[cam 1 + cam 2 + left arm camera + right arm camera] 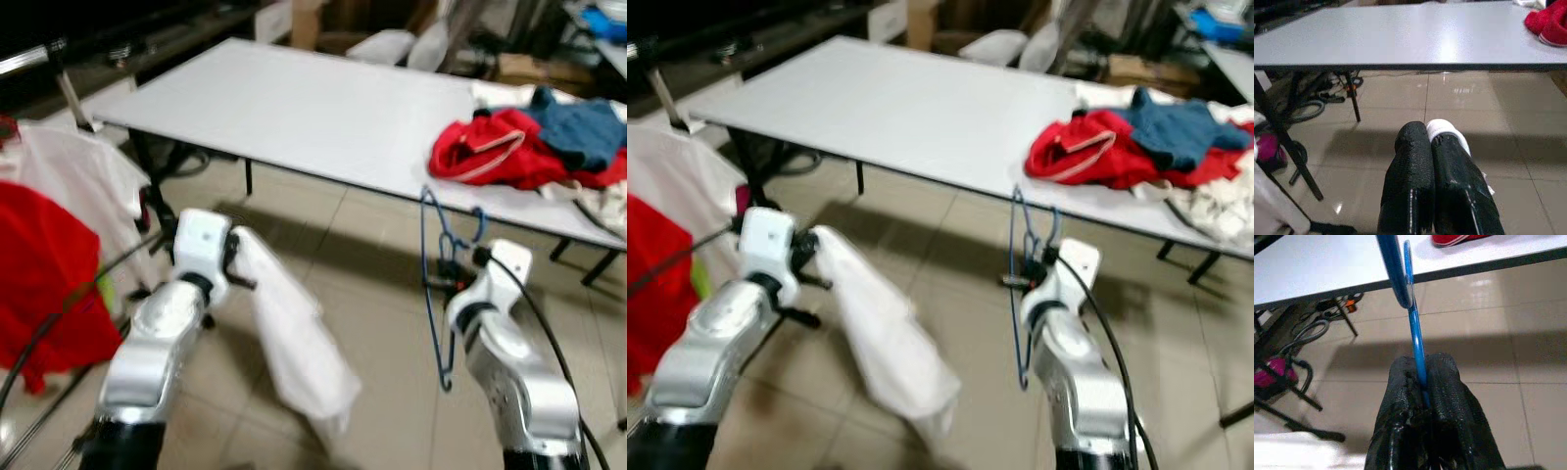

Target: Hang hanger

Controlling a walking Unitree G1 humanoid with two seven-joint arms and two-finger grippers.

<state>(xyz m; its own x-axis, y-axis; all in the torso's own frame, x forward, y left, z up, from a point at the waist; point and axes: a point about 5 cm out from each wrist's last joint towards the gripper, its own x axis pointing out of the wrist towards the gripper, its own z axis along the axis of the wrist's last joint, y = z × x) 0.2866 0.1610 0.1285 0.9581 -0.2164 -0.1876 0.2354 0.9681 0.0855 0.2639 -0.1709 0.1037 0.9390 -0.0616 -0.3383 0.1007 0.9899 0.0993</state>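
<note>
A blue wire hanger [432,284] stands upright in front of the table edge, pinched between the black fingers of my right gripper [1419,377], which is shut on its thin wire. A white garment [294,338] droops from my left gripper [1431,137] toward the floor. That gripper is shut on a fold of the white cloth, which shows as a small white tuft between the fingertips [1447,131]. Both arms are held out low over the tiled floor, the left one [167,323] at the left and the right one [509,352] at the right.
A long white table [313,108] stretches across ahead, with a heap of red and blue clothes [529,147] at its right end. Red and white clothes [49,235] hang on a rack at the left. Cables and a vacuum hose [1308,107] lie under the table.
</note>
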